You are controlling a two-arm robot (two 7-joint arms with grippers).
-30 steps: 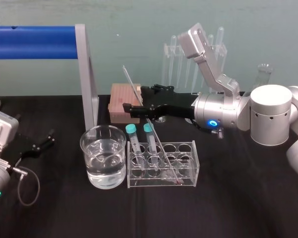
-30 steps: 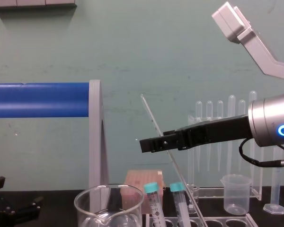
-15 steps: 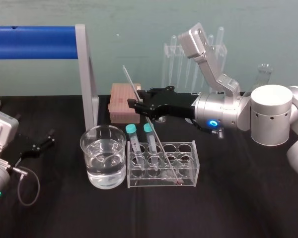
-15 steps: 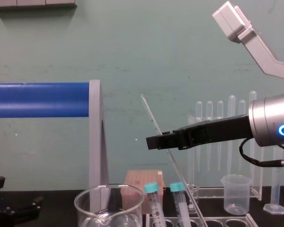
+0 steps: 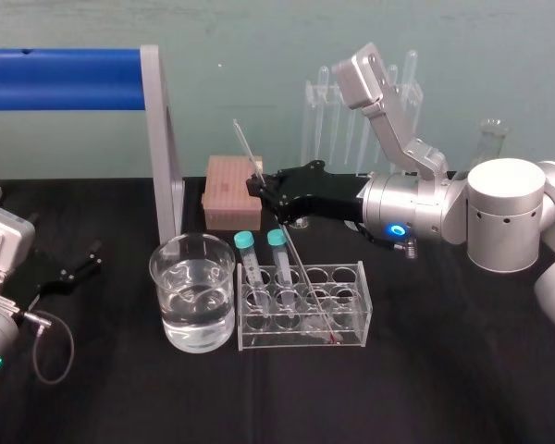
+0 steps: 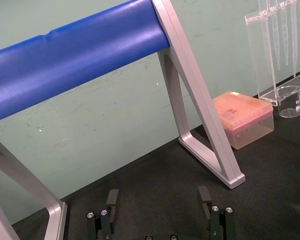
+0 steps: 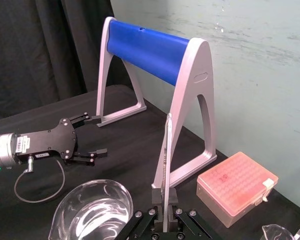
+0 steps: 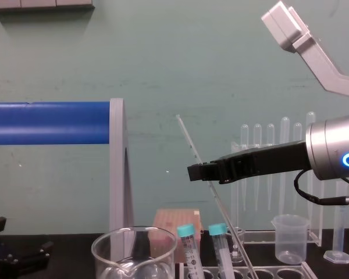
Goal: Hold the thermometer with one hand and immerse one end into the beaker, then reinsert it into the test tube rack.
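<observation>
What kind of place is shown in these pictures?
Probably a laboratory bench: a test tube rack with capped tubes, a glass beaker of clear liquid, a row of pipettes, and the right gripper holding a thermometer. The left gripper is parked, open, at left.

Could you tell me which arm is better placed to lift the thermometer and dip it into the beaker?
The right. The right gripper is shut on the thermometer above the test tube rack, which stands beside the beaker. The left gripper is open and empty, farther off on the beaker's other side.
</observation>
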